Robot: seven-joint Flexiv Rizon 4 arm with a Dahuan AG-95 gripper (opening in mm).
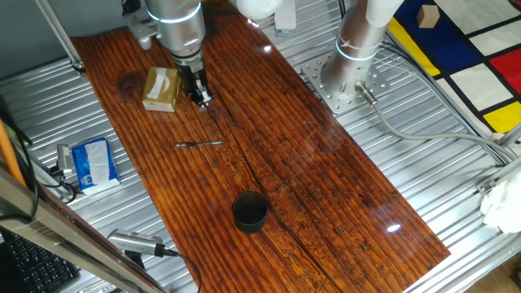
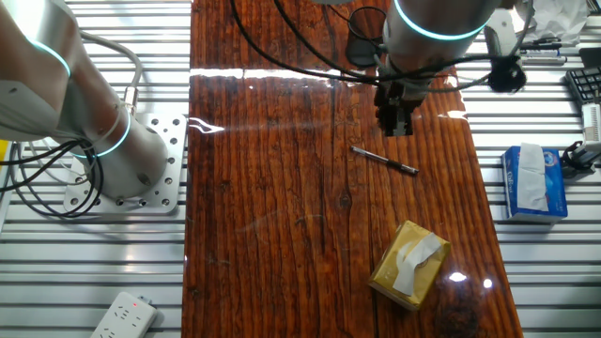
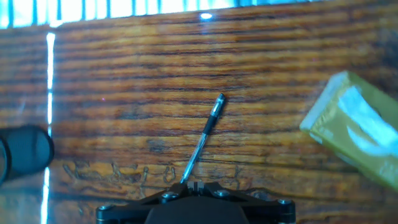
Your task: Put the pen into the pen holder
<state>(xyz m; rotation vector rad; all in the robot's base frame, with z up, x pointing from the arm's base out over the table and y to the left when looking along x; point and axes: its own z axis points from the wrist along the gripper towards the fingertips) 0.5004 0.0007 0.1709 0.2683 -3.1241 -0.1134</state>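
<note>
One fixed view: pincer (image 1: 203, 99) hung in upper-left centre of frame, tips well clear of the bench (image 1: 326, 179), above and just right of the pen (image 1: 200, 144), not touching it. Fingers looked close together, but released or clenched: cannot tell here. Pen lay flat, left of centre; pen holder (image 1: 250, 211) stood upright lower centre, well apart from pen. Yellowish box (image 1: 160, 88) sat just left of pincer. Judged risk: descent off the pen's thin line, so fingers close on bare wood or nudge the pen into a roll. Box close by, possible knock on sideways travel.

The other fixed view: pincer (image 2: 398, 120) upper right of centre, pen (image 2: 385, 160) just below it, slanted. Box (image 2: 409, 265) lower right; holder (image 2: 361, 49) partly hidden behind cables at top. Grasping nothing, as far as seen. Judged risk: grip near one end, pen tilts, then misses or tips the cup.

Hand view: pen (image 3: 202, 138) ran from lower centre up to the right, its near end by the pincer housing; fingertips not visible. Holder (image 3: 28, 152) at left edge, box (image 3: 356, 127) at right. Judged risk: slanted pen relative to the jaws, so squeeze spins it out.

Counts: one pen, one holder, one box, one pincer.
</note>
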